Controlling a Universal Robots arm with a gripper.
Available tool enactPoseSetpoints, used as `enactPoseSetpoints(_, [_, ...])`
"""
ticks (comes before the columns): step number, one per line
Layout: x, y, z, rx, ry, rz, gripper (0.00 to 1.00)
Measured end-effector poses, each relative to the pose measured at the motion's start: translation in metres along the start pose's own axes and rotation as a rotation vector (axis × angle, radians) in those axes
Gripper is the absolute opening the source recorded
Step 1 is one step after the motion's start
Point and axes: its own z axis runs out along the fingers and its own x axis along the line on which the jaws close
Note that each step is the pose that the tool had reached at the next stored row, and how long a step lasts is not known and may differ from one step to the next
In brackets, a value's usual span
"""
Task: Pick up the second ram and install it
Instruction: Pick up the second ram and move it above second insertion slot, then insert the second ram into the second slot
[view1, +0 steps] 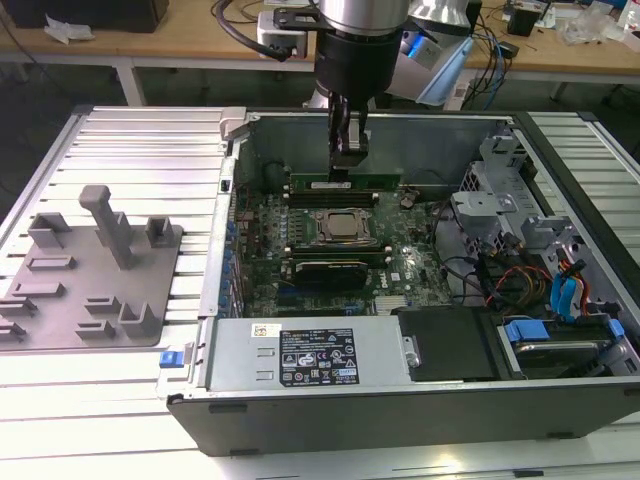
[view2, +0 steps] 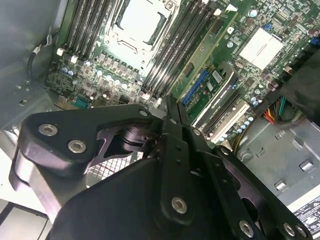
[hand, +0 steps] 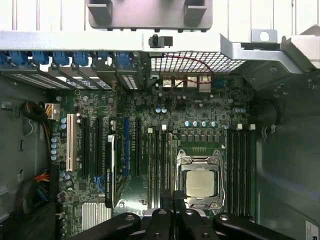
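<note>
Over the open grey-and-black metal computer case (view1: 400, 425), exterior view: we see the black two-finger gripper (view1: 346, 172) hanging straight down from the arm, fingers pressed together, a thin stick held between them. Right below its tips in this view hangs the second ram (view1: 382, 182), a long green circuit-board stick with a white sticker. It hangs above the slot row behind the square metal CPU socket (view1: 345, 228). A grey plastic fixture plate (view1: 95, 280) lies outside the case, toward the exterior view's left.

Second wrist view: the gripper (view2: 169, 102) fingers are closed on the green stick, over the ends of the black memory slots (view2: 175, 55) beside the CPU socket (view2: 140, 22).

First wrist view: the gripper (hand: 174, 194) is closed too, tips overlapping the black memory slots (hand: 159, 160) just beside the CPU socket (hand: 200, 182).
</note>
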Motion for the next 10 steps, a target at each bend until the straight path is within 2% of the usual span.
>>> enactPoseSetpoints(10, [0.0, 0.0, 0.0003, 0.0001, -0.0002, 0.0, 0.09])
